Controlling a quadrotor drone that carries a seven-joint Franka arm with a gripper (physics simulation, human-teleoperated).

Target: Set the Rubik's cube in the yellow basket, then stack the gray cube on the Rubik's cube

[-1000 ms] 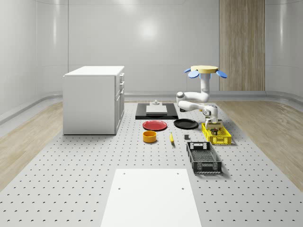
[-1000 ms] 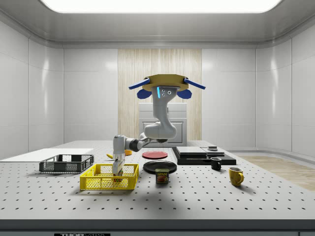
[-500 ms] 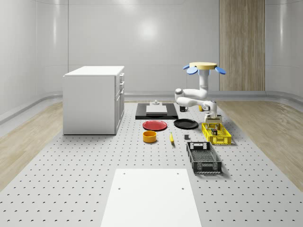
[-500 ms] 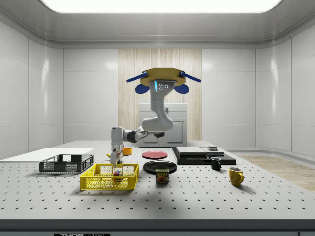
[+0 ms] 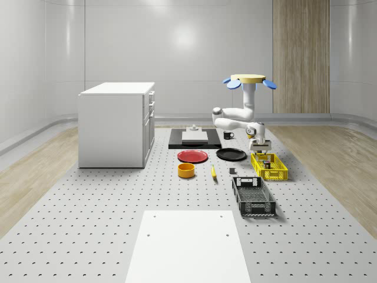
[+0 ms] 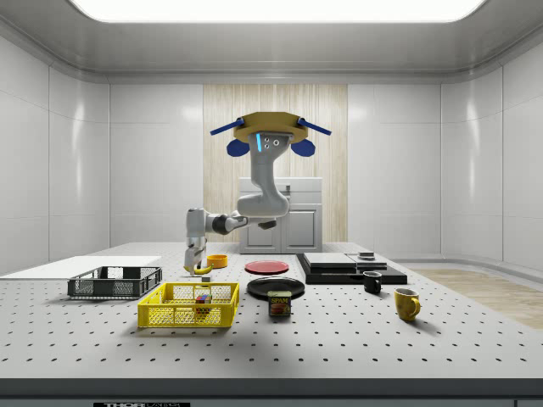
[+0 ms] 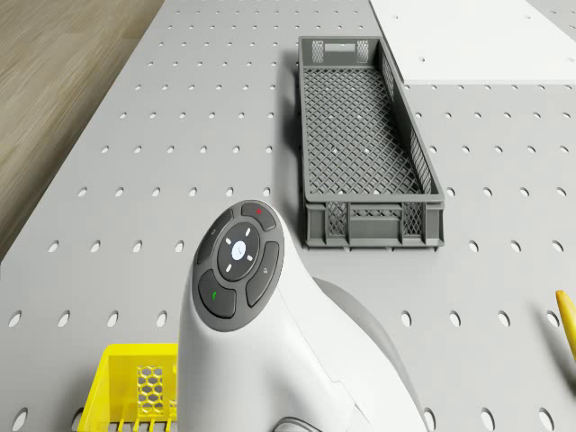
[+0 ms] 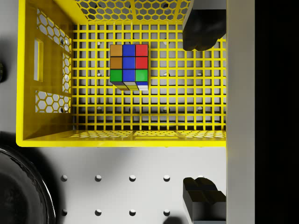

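Inside the yellow basket (image 8: 46,135), the Rubik's cube (image 8: 129,65) rests on the mesh floor, toward the end wall at 9 o'clock in the wrist view and clear of the side walls. In the whole-scene view the basket (image 5: 277,172) sits on the perforated table (image 5: 118,200) at about 3 o'clock from the red plate (image 5: 192,155), with the dark gray crate (image 5: 253,196) just beside it at 6 o'clock.

The gripper (image 8: 203,109) hangs above the basket, pointing straight down. Its two black fingertips (image 8: 202,30) stand wide apart with nothing between them; the cube lies below, free of both. In the side view the gripper (image 6: 196,266) is above the basket rim (image 6: 188,298), not touching it.

The drone (image 6: 266,136) hovers above the table, over the area in front of the black plate (image 6: 276,287) in the side view, with the arm (image 6: 254,203) reaching out and down toward the basket. In the drone view the arm's wrist (image 7: 238,265) covers part of the basket (image 7: 135,387).
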